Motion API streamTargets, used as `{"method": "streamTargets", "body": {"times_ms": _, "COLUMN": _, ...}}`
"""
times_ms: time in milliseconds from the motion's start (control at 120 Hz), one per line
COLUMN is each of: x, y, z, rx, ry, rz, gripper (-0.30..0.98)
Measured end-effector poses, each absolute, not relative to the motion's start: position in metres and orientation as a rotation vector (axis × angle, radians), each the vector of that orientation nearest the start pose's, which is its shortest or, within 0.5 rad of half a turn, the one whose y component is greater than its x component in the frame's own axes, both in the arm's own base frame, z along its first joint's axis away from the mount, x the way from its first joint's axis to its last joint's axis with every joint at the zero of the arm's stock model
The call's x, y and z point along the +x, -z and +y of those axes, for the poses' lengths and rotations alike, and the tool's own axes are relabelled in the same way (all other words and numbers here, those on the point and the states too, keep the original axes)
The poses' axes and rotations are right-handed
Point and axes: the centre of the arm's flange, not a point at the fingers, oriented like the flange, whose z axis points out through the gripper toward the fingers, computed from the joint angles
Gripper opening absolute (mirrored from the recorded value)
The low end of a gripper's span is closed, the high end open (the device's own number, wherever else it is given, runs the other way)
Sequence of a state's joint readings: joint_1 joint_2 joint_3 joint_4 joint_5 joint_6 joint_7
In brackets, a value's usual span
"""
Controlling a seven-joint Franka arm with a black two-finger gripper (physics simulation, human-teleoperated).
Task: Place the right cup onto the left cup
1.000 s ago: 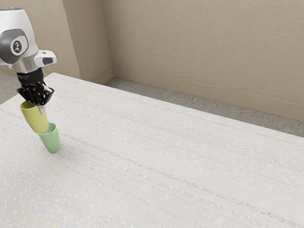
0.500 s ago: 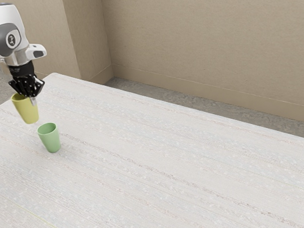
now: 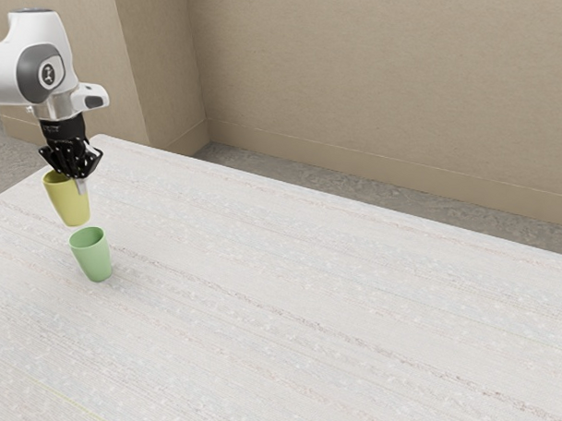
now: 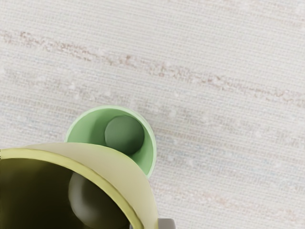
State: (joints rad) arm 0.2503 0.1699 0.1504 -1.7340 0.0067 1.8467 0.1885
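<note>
My gripper (image 3: pixel 77 177) is at the exterior view's left, shut on the wall of the yellow cup (image 3: pixel 69 201) near its rim. The yellow cup hangs a little tilted above the table. Just below it, the green cup (image 3: pixel 93 256) stands upright on the table. In the wrist view the yellow cup (image 4: pixel 119 169) is large at the lower left, its mouth toward the camera, and covers part of the green cup (image 4: pixel 148 148). A piece of a gripper finger (image 4: pixel 167 223) shows beside the yellow rim.
The pale table (image 3: pixel 306 294) stretches away toward the exterior view's right. A beige wall (image 3: pixel 377 94) rises beyond its far edge.
Over the last second my hand and the yellow cup rose and shifted to the exterior view's left, then came back to the right. The green cup stayed where it was.
</note>
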Motion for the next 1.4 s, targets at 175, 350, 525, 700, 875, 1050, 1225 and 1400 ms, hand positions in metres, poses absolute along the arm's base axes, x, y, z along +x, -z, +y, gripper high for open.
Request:
{"method": "streamTargets", "body": {"times_ms": 175, "x": 0.562, "y": -0.464, "z": 0.235, "rx": -3.106, "ry": -0.120, "rz": -0.319, "gripper": -0.10}}
{"method": "streamTargets", "body": {"times_ms": 350, "x": 0.563, "y": -0.452, "z": 0.241, "rx": -3.105, "ry": -0.143, "rz": -0.321, "gripper": -0.10}}
{"method": "streamTargets", "body": {"times_ms": 525, "x": 0.564, "y": -0.445, "z": 0.243, "rx": -3.106, "ry": -0.158, "rz": -0.315, "gripper": -0.10}}
{"method": "streamTargets", "body": {"times_ms": 700, "x": 0.573, "y": -0.452, "z": 0.245, "rx": -3.099, "ry": -0.129, "rz": -0.304, "gripper": -0.10}}
{"method": "streamTargets", "body": {"times_ms": 875, "x": 0.578, "y": -0.452, "z": 0.245, "rx": -3.097, "ry": -0.130, "rz": -0.295, "gripper": -0.10}}
{"method": "streamTargets", "body": {"times_ms": 1050, "x": 0.580, "y": -0.443, "z": 0.245, "rx": -3.099, "ry": -0.147, "rz": -0.289, "gripper": -0.10}}
{"method": "streamTargets", "body": {"times_ms": 1225, "x": 0.581, "y": -0.435, "z": 0.245, "rx": -3.100, "ry": -0.161, "rz": -0.287, "gripper": -0.10}}
{"method": "streamTargets", "body": {"times_ms": 1400, "x": 0.583, "y": -0.427, "z": 0.245, "rx": -3.100, "ry": -0.177, "rz": -0.283, "gripper": -0.10}}
